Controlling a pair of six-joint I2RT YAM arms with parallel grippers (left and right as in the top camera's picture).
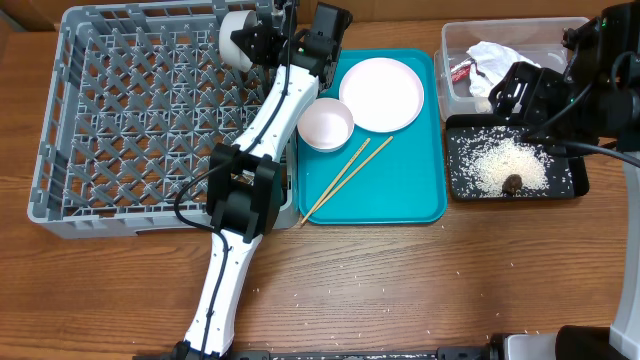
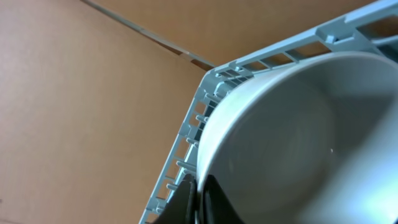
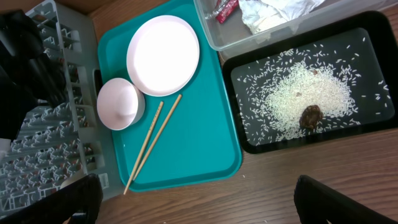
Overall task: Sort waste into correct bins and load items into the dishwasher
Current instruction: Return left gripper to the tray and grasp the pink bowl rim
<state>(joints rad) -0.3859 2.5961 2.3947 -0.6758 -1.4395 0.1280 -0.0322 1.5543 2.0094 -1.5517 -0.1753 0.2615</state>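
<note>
left gripper [image 2: 198, 200] clamped on white bowl [image 2: 292, 137] rim | bowl over dish rack [image 1: 130, 130] far-right corner, pegs below | right gripper [image 3: 198, 202] wide open

We see a wooden table [image 1: 400, 290]: grey dish rack [image 1: 120, 130] left, teal tray [image 1: 400, 180] centre, clear tub [image 1: 500, 27] upper right, black tray [image 1: 462, 185] below it, stray rice grains [image 1: 297, 296] lower centre.

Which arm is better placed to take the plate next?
Right, probably: the right fingers hang open and empty near the black tray, close to the plate; the left fingers are shut on a bowl at the rack.
</note>
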